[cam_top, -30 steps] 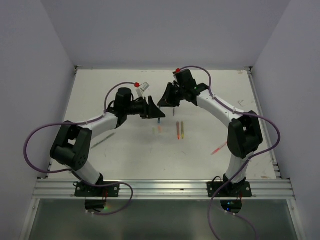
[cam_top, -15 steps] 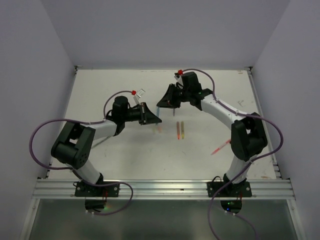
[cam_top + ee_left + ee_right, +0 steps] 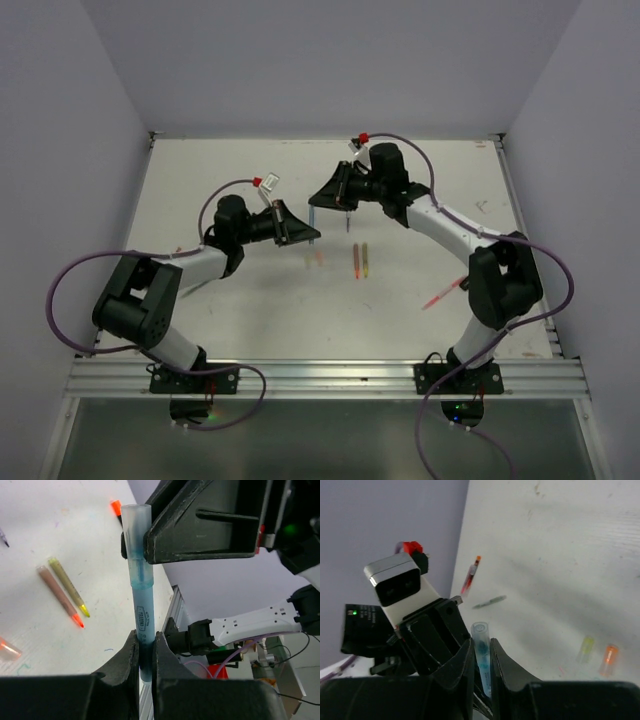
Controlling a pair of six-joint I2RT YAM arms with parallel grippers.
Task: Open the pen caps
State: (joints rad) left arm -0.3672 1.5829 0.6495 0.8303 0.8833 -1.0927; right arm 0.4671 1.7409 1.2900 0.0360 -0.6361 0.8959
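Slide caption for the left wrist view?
Left pincer holds the barrel of a blue pen while right pincer clamps its translucent cap.

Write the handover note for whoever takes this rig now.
The left gripper is shut on the blue pen at its barrel; the right gripper is shut on its pale blue cap. The pen hangs in the air between them, cap apparently not yet off.
Done: a yellow cap and an orange cap lie loose on the table; an orange-tipped pen and a yellow-tipped pen lie uncapped.
Left: pull this cap off, then check the red pen.
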